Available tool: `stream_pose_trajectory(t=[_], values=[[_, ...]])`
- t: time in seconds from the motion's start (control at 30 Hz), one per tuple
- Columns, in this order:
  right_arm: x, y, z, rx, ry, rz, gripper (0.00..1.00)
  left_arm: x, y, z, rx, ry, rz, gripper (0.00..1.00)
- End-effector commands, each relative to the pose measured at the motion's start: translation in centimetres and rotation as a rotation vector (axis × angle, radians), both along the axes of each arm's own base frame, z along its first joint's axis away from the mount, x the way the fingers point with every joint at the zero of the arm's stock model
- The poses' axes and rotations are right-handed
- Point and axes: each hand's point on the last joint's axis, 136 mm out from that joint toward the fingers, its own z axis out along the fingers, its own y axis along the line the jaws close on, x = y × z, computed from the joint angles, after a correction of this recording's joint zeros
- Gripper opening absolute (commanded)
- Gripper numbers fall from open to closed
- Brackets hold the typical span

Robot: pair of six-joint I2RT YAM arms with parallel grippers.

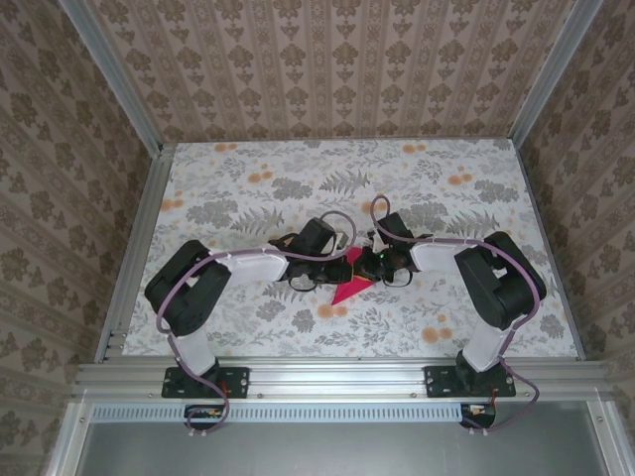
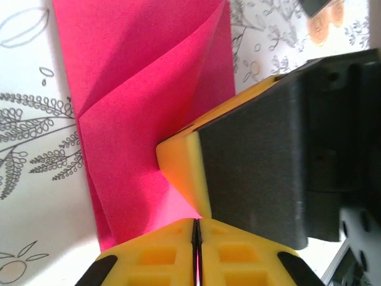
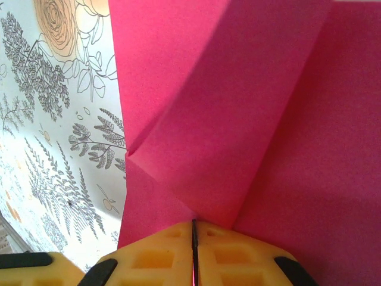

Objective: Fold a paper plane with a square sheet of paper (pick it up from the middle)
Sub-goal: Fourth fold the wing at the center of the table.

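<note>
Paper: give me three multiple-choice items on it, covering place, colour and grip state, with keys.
1. Where is the paper? A. Middle of the table, between the left gripper and right gripper. B. Far left corner. C. On the rail.
2. Its colour? A. Orange. B. Magenta-pink. C. White.
3. The right gripper is: A. Wide open. B. Shut on the paper. C. Shut, empty.
A: top view shows it there. B: pink in every view. B: its jaws meet on a pink edge.

The sheet of paper [image 1: 349, 288] lies mid-table [image 1: 238, 203], between the left gripper [image 2: 195, 229] on its left and the right gripper [image 3: 194, 229] on its right, each over its middle.
</note>
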Motion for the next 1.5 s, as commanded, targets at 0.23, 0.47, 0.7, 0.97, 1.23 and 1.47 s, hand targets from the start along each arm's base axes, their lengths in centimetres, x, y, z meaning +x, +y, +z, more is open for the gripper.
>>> stream_pose_trajectory(t=[0.23,0.47,0.7,0.97,1.23,1.47], values=[[0.2,-0.5,0.4,-0.035,-0.003,-0.006,0.1,-0.8,1.4,-2.7,0.115,0.057,-0.001,0.07],[0.9,-0.5,0.9,-0.04,-0.023,-0.006,0.11,-1.3,2.3,-4.0,0.158,0.087,0.007,0.04],[2.0,-1.3,0.8,-0.06,-0.038,-0.021,0.12,-1.8,3.1,-4.7,0.188,0.101,0.015,0.03],[4.0,-2.5,0.9,-0.084,-0.06,-0.039,0.12,-1.9,3.4,-4.9,0.199,0.104,0.018,0.03],[3.4,-1.5,4.3,-0.006,-0.124,-0.006,0.12,-1.7,3.3,-4.8,0.2,0.101,0.024,0.03],[0.3,-0.4,3.1,0.005,-0.083,0.03,0.11,-1.7,3.2,-4.9,0.2,0.101,0.028,0.02]])
